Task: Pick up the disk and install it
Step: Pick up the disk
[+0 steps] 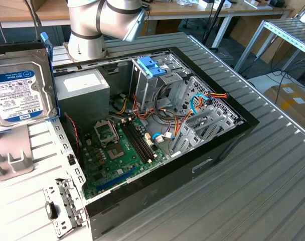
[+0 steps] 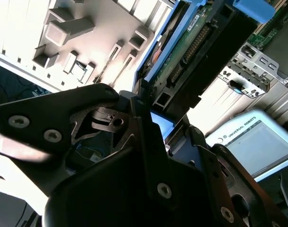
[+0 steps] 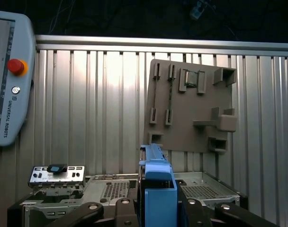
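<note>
- Disk (image 1: 22,93) clamped between gripper (image 3: 156,210) fingers, held up just beside open computer case (image 1: 192,165).
- Inside case: green motherboard (image 1: 122,150), grey power supply (image 1: 82,93), drive cage (image 1: 142,88) topped by light-blue clip (image 1: 151,66).

The open computer case (image 1: 192,165) lies on the surface (image 1: 263,201), with the arm's base (image 1: 87,35) behind it. Inside, the power supply (image 1: 82,88) sits at the back towards the exterior view's left, the drive cage (image 1: 155,75) is to its right, and the motherboard (image 1: 117,150) lies before both. The disk (image 1: 22,93), between the jaws, hangs beside the case's left wall, near the fixture plate (image 1: 12,155) lying on the surface.
</note>
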You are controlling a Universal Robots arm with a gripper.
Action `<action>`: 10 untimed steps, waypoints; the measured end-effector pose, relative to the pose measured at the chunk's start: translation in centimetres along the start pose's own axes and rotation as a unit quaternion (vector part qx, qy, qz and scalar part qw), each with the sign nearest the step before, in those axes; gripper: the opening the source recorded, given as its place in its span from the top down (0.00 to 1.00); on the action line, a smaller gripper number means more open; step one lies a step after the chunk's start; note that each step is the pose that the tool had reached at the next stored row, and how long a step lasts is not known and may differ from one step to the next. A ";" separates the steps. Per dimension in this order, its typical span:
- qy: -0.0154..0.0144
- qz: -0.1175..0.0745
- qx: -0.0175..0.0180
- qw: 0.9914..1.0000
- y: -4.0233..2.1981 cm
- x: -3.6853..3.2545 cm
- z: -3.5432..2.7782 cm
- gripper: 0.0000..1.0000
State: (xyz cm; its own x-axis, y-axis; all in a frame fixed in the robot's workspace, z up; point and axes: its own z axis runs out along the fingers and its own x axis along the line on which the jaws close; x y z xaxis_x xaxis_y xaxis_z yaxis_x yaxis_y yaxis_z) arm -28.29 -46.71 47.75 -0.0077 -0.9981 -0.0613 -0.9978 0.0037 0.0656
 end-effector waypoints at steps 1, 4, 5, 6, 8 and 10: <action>0.000 0.000 0.000 1.000 0.00 0.00 0.00 0.63; 0.000 0.000 0.000 1.000 -0.11 0.02 -0.01 0.63; 0.000 0.000 0.000 1.000 -0.17 0.07 -0.02 0.63; 0.000 0.000 -0.001 1.000 -0.23 0.13 -0.03 0.63; 0.000 0.000 -0.001 1.000 -0.41 0.30 -0.05 0.63; 0.000 0.000 -0.003 1.000 -0.69 0.60 -0.09 0.63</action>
State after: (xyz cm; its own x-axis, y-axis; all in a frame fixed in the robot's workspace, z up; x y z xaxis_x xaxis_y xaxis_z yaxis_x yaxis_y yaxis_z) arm -27.61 -47.32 47.76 -0.0082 -0.9981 -0.0612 -0.9975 0.0039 0.0706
